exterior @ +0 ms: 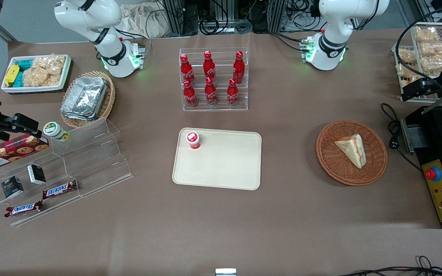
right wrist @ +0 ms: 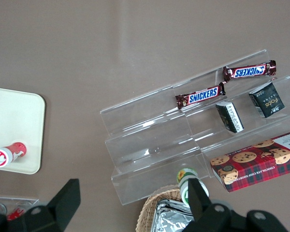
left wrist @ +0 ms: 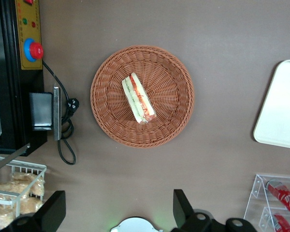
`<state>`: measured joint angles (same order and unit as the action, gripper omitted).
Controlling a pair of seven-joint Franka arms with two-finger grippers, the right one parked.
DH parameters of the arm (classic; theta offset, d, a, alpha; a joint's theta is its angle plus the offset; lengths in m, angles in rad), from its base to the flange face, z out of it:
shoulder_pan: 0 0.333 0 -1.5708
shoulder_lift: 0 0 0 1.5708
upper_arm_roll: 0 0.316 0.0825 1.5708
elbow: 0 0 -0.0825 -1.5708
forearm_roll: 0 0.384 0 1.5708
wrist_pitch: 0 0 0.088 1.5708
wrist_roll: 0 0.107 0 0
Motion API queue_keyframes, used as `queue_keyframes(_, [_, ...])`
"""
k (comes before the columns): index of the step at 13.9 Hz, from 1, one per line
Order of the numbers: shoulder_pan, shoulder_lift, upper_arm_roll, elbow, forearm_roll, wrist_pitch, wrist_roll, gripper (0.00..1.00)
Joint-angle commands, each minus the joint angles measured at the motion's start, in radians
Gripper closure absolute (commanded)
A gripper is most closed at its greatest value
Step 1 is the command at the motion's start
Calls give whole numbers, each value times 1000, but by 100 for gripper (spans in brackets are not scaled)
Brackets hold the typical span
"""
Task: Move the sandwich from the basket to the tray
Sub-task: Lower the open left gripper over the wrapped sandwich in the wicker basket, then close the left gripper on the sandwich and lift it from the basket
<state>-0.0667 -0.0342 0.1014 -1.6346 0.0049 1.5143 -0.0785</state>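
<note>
Sandwich point(left wrist: 138, 98) lying in basket point(left wrist: 142, 95), filling edge facing up. Claw point(left wrist: 117, 209) hovering high above the bench, fingers point(left wrist: 181, 205) spread wide, holding nothing. Descending over the wedge, closing across bread faces looks best. Tray point(exterior: 218, 158) waiting, cup point(exterior: 193, 140) occupying corner.

The sandwich point(exterior: 352, 150) lies in the basket point(exterior: 351, 152), toward the working arm's end of the table, at three o'clock from the tray point(exterior: 218, 158). The gripper point(left wrist: 117, 212) hangs high above the table, fingers spread, the basket below it. A bottle rack point(exterior: 214, 78) stands at twelve o'clock from the tray.
</note>
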Motion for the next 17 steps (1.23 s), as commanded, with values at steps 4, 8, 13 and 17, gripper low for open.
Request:
queue_keyframes(4, [-1, 143, 1, -26, -6, 116, -151, 0])
queue_keyframes(8, [-1, 201, 1, -134, -11, 289, -257, 0])
queue_keyframes(13, [-4, 296, 0, -295, -13, 522, -351, 0])
queue_keyframes(17, [-1, 376, 0, -358, -14, 636, -394, 0])
